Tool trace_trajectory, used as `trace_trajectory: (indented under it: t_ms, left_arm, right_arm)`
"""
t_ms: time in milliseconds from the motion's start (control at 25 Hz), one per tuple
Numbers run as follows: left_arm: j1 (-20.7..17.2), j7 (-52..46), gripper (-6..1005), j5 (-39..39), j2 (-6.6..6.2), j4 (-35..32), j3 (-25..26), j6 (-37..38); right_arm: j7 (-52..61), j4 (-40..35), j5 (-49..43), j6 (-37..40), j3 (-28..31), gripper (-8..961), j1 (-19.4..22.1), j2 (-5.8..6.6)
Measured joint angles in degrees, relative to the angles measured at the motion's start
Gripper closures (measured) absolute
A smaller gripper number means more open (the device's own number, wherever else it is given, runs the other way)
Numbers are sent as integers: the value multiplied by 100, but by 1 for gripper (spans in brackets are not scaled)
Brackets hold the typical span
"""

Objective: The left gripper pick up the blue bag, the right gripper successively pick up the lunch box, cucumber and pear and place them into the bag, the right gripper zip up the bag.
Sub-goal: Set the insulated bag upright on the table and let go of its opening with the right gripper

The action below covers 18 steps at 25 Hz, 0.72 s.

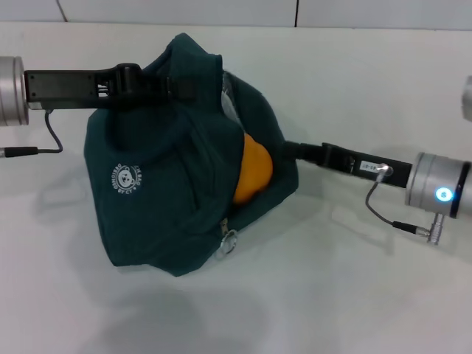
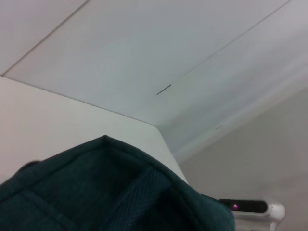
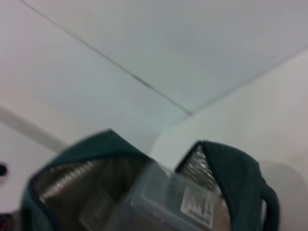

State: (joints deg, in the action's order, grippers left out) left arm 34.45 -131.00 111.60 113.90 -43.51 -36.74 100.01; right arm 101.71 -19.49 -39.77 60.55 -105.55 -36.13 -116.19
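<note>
Already the left tool point(image 1: 158, 87), upper left of the head frame, clamps the handle of the one dark teal fabric bag point(image 1: 155, 192) at centre on the white bench point(image 1: 354, 295). Right tool is at the bag's right side; I cannot tell its state. One orange pear point(image 1: 254, 169) and one clear plastic lunch box point(image 3: 159, 202) sit inside; no cucumber shows. Zipping remains.

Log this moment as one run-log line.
left gripper: holding blue bag | right gripper: at bag's right side, visible | pear: in bag | zipper: open
</note>
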Motion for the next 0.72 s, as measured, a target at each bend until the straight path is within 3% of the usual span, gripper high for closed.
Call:
trace_trajectory:
  t_ms: [320,720]
  left_arm:
    - [38,-36,959,-18,0,0,-7,55]
    - [357,-48,959,-20,56,323,-18,96]
  right_arm:
    - [-871,-89,674,594,95,935,381,30]
    - [-1307,-60,681,1967,1132,937,1024,181]
